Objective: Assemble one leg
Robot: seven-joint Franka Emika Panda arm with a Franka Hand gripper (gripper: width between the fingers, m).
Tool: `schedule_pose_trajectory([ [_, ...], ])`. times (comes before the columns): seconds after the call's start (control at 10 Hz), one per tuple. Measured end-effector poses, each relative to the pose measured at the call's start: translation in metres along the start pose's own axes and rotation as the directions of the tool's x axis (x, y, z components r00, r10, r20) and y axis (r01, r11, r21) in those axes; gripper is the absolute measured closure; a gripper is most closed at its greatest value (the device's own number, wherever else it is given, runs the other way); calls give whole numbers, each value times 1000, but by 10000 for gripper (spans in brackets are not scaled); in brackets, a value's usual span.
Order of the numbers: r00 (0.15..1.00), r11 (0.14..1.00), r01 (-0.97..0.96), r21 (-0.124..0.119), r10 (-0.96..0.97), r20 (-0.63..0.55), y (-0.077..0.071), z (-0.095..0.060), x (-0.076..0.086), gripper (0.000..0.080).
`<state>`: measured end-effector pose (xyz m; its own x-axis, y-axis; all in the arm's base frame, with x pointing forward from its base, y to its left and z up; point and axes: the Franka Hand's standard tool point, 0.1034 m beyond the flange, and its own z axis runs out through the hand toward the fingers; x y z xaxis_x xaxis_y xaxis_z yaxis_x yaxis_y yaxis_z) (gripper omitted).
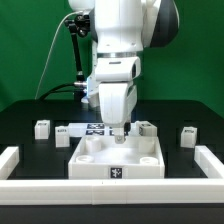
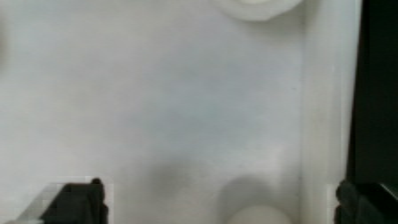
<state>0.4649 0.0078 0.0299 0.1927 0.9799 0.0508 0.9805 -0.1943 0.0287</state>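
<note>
My gripper hangs low over the back part of the large white tray-like piece, which sits at the table's middle. In the wrist view the gripper is open, its black fingertips far apart with nothing between them, just above the tray piece's white surface. Several small white legs with tags lie on the black table: one and another at the exterior view's left, one just right of the gripper, and one further right. No leg shows in the wrist view.
The marker board lies behind the tray piece, partly hidden by the arm. Raised white rims stand at the table's left, right and front. A round socket shows in the tray piece.
</note>
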Motion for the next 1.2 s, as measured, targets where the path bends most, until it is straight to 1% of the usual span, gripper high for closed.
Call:
schedule_pose_trajectory([
  [0.1,1000,1000,18,-5,-18,0,-6,5,1,150],
  [0.3,1000,1000,18,17,-18,3,-13,13,-1,150],
  [0.4,1000,999,14,38,-15,7,-15,16,-3,150],
  [0.5,1000,999,6,50,-6,10,-13,16,-6,150],
  [0.8,1000,999,-3,50,3,11,-13,16,-8,159],
  [0.9,1000,999,-3,50,3,11,-13,16,-8,329],
  [1.0,1000,999,-3,50,3,11,-13,16,-8,329],
  [1.1,1000,999,-3,51,3,11,-13,16,-8,506],
  [1.2,1000,999,-3,51,3,11,-13,16,-8,711],
])
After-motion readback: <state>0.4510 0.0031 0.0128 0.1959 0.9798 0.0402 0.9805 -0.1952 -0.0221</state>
